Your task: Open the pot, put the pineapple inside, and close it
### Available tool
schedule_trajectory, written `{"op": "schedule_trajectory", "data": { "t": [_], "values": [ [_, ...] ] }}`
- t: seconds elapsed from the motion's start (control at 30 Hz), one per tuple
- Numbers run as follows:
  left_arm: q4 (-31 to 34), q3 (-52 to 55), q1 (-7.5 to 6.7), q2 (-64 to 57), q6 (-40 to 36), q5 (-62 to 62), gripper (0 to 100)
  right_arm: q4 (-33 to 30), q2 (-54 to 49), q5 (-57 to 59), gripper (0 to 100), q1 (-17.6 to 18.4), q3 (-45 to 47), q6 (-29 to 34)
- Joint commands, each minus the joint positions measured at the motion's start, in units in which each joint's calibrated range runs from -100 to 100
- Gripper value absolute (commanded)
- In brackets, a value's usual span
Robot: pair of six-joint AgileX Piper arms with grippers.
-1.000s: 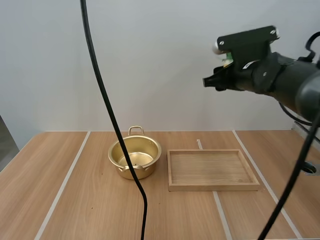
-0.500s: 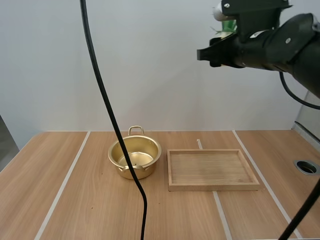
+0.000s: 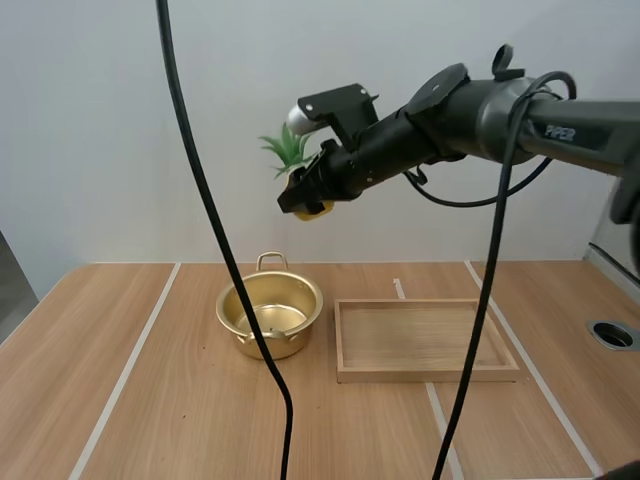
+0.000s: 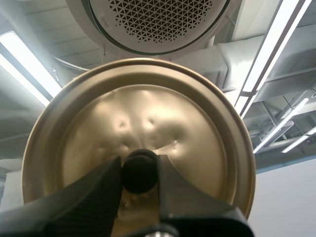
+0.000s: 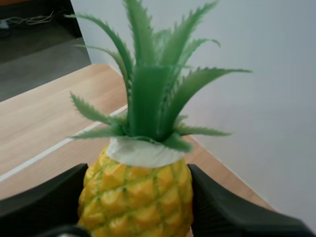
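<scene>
While my right gripper (image 3: pixel 306 196) clamps the pineapple (image 3: pixel 314 207) across its yellow body, I judge it light, stiff and slightly slick, so these flanks suit the hold. Its long axis runs crosswise to my fingers, crown up; the open pot (image 3: pixel 270 312) sits well below. My left gripper (image 4: pixel 139 170) pinches the lid (image 4: pixel 148 113) by its knob.

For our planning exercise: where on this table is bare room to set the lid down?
Bare table left of the pot, right of the tray, in front of both; the tray is bare too. Tight between them.
</scene>
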Motion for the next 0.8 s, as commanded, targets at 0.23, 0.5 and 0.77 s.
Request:
{"op": "schedule_trajectory", "data": {
  "t": [0.23, 0.5, 0.77],
  "values": [
    [0.17, -0.23, -0.17, -3.42, 0.1, 4.8, 0, -0.35, 17.96, 11.12, 0, 1.69, -0.45, -11.3],
    [0.17, -0.23, -0.17, -4.24, 0.1, 6.69, 0, -1.42, 24.99, 13.01, 0, 2.98, -0.45, -12.32],
    [0.17, -0.23, -0.17, -4.24, 0.1, 9.63, 0, -2.5, 29.71, -0.32, 0, 6.11, -0.45, -12.32]
  ]
}}
